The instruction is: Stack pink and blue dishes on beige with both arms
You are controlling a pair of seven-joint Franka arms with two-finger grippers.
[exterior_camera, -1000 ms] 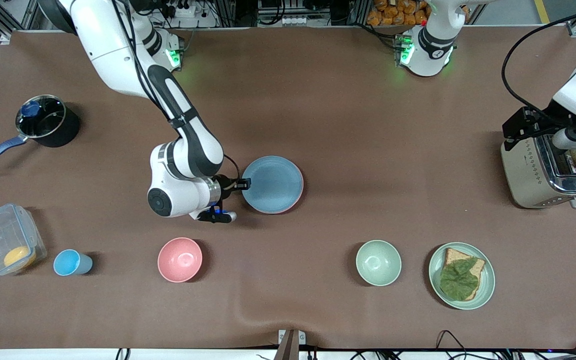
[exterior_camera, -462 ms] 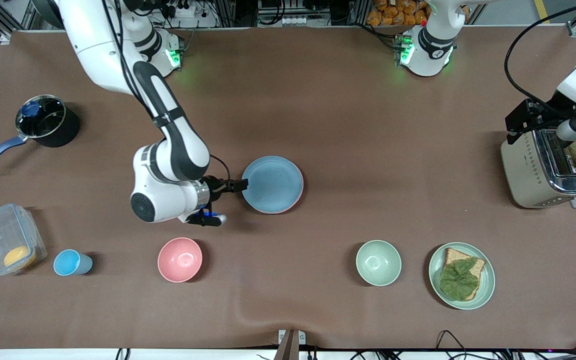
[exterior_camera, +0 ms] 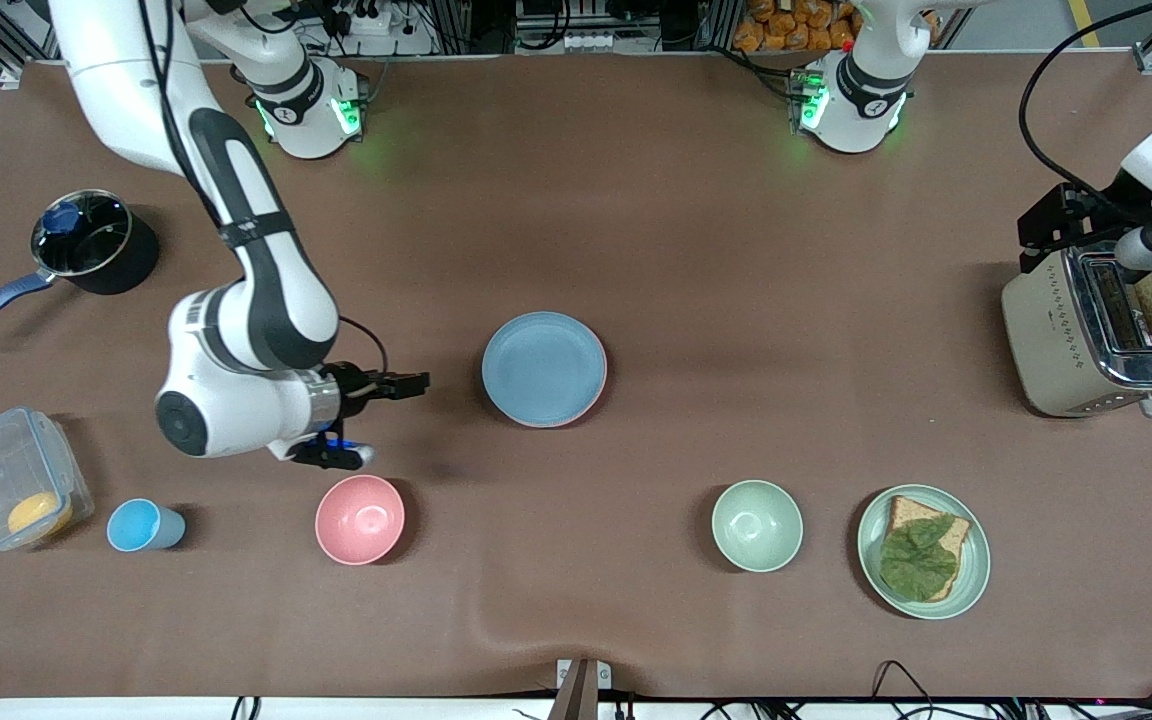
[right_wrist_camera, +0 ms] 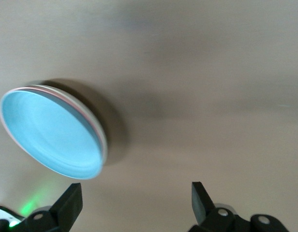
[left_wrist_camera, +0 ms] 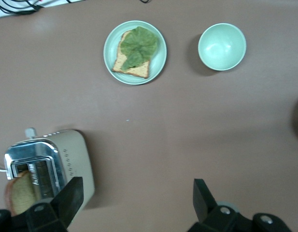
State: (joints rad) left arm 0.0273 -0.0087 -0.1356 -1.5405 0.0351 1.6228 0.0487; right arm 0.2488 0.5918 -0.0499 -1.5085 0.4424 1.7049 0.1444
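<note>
Front view: right gripper (exterior_camera: 414,384) withdrew from blue plate (exterior_camera: 544,368).

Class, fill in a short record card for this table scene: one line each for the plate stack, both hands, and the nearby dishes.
Stack: blue plate on top, pink plate's rim showing under it; beige plate's rim visible under the pink one.
Right hand: open, empty, beside the stack toward the right arm's end.
Left hand: open, over the toaster.
Nearby: pink bowl, green bowl, both nearer the front camera.
</note>
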